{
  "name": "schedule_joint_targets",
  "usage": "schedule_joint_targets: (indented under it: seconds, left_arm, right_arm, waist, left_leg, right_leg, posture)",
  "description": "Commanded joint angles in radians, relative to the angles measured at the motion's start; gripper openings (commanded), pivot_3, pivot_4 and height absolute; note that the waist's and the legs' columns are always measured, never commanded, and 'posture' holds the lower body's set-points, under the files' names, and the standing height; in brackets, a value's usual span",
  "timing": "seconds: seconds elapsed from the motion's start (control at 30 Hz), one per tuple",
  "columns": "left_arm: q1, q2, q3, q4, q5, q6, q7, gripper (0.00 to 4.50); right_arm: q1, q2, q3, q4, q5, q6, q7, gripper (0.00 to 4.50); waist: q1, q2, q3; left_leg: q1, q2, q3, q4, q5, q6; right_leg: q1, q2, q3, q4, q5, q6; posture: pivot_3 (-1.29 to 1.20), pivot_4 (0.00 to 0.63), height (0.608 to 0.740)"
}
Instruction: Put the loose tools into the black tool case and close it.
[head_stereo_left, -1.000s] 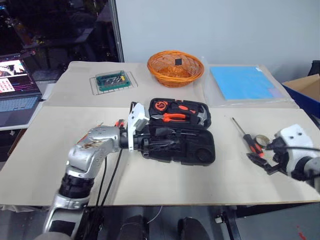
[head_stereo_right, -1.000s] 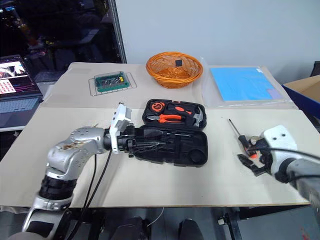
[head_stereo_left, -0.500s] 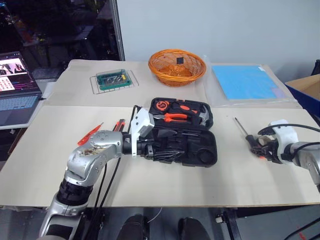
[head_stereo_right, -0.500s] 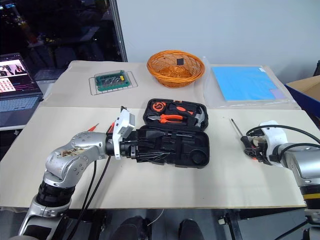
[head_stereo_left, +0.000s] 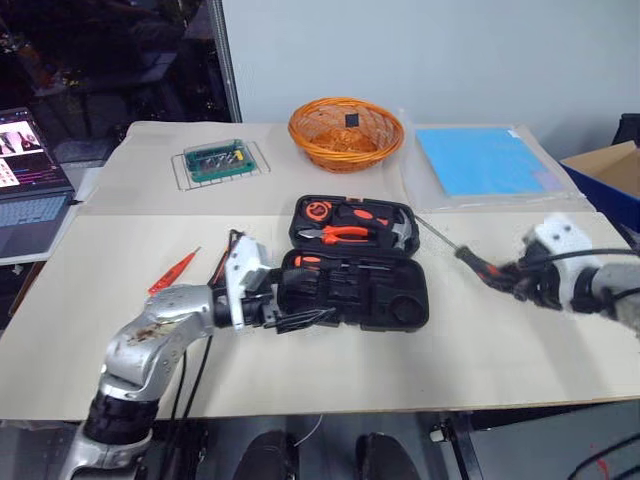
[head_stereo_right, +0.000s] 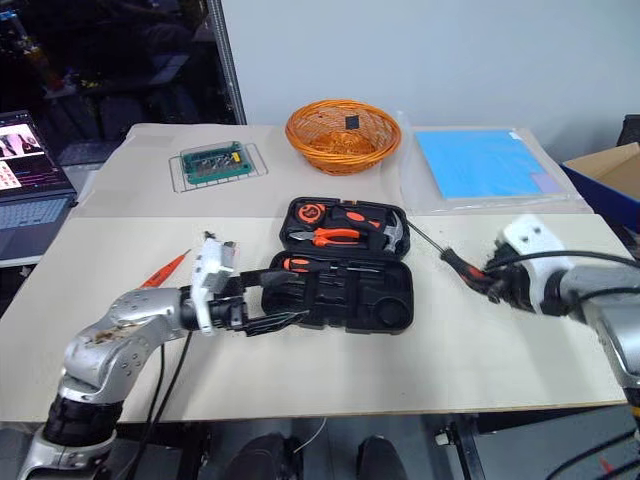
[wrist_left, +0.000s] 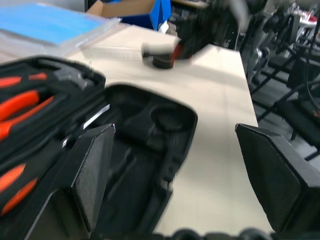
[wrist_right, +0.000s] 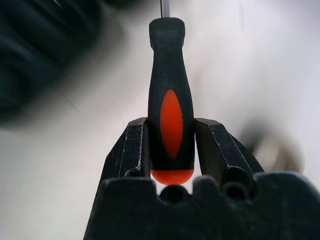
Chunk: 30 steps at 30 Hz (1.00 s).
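Screwdriver (wrist_right: 171, 105) clamped btwn right tool (wrist_right: 171, 145) fingers, shaft fwd.

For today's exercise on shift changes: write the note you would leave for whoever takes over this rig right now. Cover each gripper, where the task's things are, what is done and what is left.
Right gripper: shut on the black-and-orange screwdriver, lifted above the table, shaft aimed at the black tool case.
Left gripper: open, holding nothing, at the case's near-left corner.
Case: open on the table; an orange-handled screwdriver lies in the near half.
Outside the case: an orange screwdriver on the table to its left.
Left: place the held screwdriver and the remaining loose tools, then close the case.
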Motion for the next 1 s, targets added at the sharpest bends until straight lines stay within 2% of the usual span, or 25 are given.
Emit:
schedule_joint_targets:
  seconds: [0.03,0.13,0.2,0.37,0.47,0.57,0.77,0.8,0.87,0.93,1.0]
  left_arm:
    - [0.088,0.070,0.101,-0.036,-0.051,-0.050,-0.067,4.10]
    - [0.132,0.110,0.149,-0.046,-0.078,-0.052,-0.082,4.10]
    - [0.152,0.125,0.172,-0.046,-0.090,-0.058,-0.086,4.10]
    - [0.218,0.149,0.217,-0.038,-0.083,-0.098,-0.099,4.10]
    - [0.247,0.157,0.230,-0.039,-0.088,-0.113,-0.104,4.10]
    - [0.258,0.158,0.230,-0.032,-0.082,-0.128,-0.107,4.10]
    - [0.257,0.159,0.222,-0.029,-0.078,-0.145,-0.099,4.10]
    - [0.258,0.159,0.221,-0.029,-0.076,-0.147,-0.098,4.10]
    - [0.258,0.159,0.217,-0.031,-0.075,-0.150,-0.094,4.10]
    - [0.257,0.158,0.213,-0.036,-0.075,-0.148,-0.088,4.10]
    - [0.255,0.160,0.211,-0.039,-0.075,-0.145,-0.084,4.10]
  right_arm:
    - [-0.170,0.036,0.215,0.012,-0.086,-0.113,0.115,1.04]
    - [-0.267,0.073,0.383,0.138,-0.219,-0.262,0.203,1.04]
    - [-0.302,0.099,0.437,0.218,-0.274,-0.331,0.233,1.04]
    - [-0.336,0.133,0.469,0.339,-0.332,-0.413,0.295,1.04]
    - [-0.337,0.145,0.485,0.389,-0.369,-0.473,0.336,1.04]
    - [-0.344,0.166,0.510,0.452,-0.418,-0.538,0.366,1.04]
    - [-0.375,0.213,0.517,0.554,-0.461,-0.629,0.423,1.04]
    - [-0.378,0.223,0.519,0.555,-0.461,-0.632,0.437,1.04]
    - [-0.379,0.238,0.517,0.557,-0.464,-0.640,0.449,1.04]
    - [-0.368,0.252,0.503,0.542,-0.442,-0.616,0.464,2.04]
    - [-0.357,0.255,0.484,0.534,-0.449,-0.625,0.447,2.57]
  waist:
    - [-0.005,0.000,0.000]
    - [-0.002,-0.001,0.001]
    - [0.008,-0.002,0.001]
    - [0.020,-0.002,0.001]
    - [0.020,-0.002,0.001]
    - [0.017,-0.002,0.001]
    - [0.013,-0.002,0.001]
    - [0.012,-0.002,0.001]
    - [0.010,-0.002,0.001]
    - [0.007,-0.002,0.001]
    - [0.005,-0.003,0.001]
  left_leg:
    - [0.002,0.000,0.001,0.000,0.000,0.000]
    - [0.003,0.000,0.001,0.000,0.000,-0.001]
    - [0.003,-0.001,0.001,0.000,0.000,-0.001]
    - [0.000,-0.003,0.002,0.000,-0.001,0.000]
    - [-0.003,-0.002,0.004,0.000,0.000,-0.007]
    - [-0.002,-0.001,0.004,-0.001,-0.003,-0.004]
    - [0.007,-0.001,0.004,0.000,-0.005,-0.002]
    - [0.007,-0.001,0.004,0.000,-0.009,-0.008]
    - [0.007,-0.001,0.004,0.000,-0.008,-0.009]
    - [0.007,-0.001,0.003,0.000,-0.008,-0.009]
    - [0.006,0.000,0.003,0.000,-0.008,-0.009]
  right_leg:
    - [0.000,0.000,0.000,0.000,0.000,0.000]
    - [-0.002,-0.002,0.000,-0.002,-0.001,-0.003]
    - [-0.002,-0.004,-0.001,-0.002,-0.002,-0.005]
    - [-0.002,-0.007,-0.002,-0.002,0.001,0.000]
    - [-0.005,-0.006,-0.003,-0.001,0.001,0.000]
    - [-0.004,-0.006,-0.003,-0.002,0.000,-0.001]
    - [0.000,-0.007,-0.004,-0.002,0.000,-0.001]
    - [0.000,-0.007,-0.004,-0.002,0.001,-0.002]
    - [0.000,-0.007,-0.004,-0.002,0.001,-0.002]
    - [0.000,-0.007,-0.004,-0.002,0.002,-0.002]
    - [0.000,-0.007,-0.004,-0.001,0.002,-0.002]
  posture:
    - [0.00,0.150,0.740]
    - [0.00,0.150,0.740]
    - [0.00,0.150,0.740]
    - [0.00,0.150,0.740]
    - [0.00,0.150,0.740]
    - [0.00,0.150,0.740]
    - [0.00,0.150,0.740]
    - [0.00,0.150,0.740]
    - [0.00,0.150,0.740]
    - [0.00,0.150,0.740]
    - [0.00,0.150,0.740]
